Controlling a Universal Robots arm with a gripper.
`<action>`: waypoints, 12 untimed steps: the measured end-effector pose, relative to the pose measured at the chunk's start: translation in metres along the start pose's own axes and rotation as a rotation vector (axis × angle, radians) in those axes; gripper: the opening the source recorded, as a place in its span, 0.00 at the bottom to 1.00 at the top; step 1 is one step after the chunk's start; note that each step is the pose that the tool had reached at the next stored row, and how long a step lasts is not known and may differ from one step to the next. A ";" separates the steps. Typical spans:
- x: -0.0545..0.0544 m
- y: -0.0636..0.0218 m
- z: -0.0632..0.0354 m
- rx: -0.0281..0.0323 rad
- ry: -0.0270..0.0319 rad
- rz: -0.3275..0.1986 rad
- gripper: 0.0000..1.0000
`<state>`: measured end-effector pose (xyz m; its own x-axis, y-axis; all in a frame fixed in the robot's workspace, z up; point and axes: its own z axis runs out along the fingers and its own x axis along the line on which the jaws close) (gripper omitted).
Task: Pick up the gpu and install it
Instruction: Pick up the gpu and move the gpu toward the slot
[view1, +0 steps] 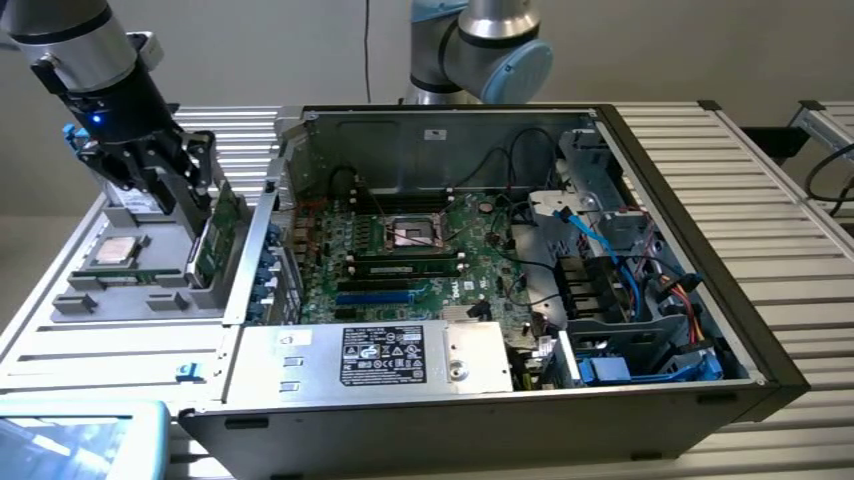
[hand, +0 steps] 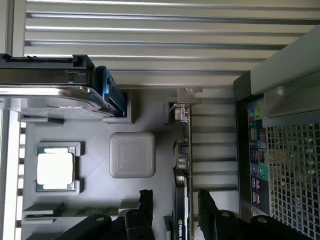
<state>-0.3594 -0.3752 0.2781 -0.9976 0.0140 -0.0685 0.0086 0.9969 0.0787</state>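
Observation:
The gpu (view1: 215, 236) stands on edge in a slot of the grey holder tray (view1: 127, 300), at the exterior view's left beside the open computer case. In the wrist view the gpu (hand: 183, 165) appears edge-on, its silver bracket (hand: 189, 95) at the far end. My gripper (view1: 178, 192) hangs just above the card's upper edge. It is open (hand: 176, 207), with one black finger (hand: 146, 205) on each side of the card and a gap showing between pads and card.
The tray also holds a CPU (hand: 56, 167), a grey square block (hand: 131, 155) and a silver drive (hand: 55, 95). The case's motherboard (view1: 400, 240) lies exposed, with a power supply (view1: 367, 355) in front. A second arm (view1: 481, 50) stands behind the case.

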 end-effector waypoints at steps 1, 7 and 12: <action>0.000 -0.0002 0.0018 -0.0008 0.0008 -0.011 0.49; 0.000 -0.0052 0.0083 -0.0405 0.0012 -0.013 0.49; 0.000 -0.0076 0.0119 -0.0583 0.0002 0.001 0.49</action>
<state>-0.3586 -0.3819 0.2657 -0.9976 0.0146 -0.0682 0.0052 0.9906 0.1365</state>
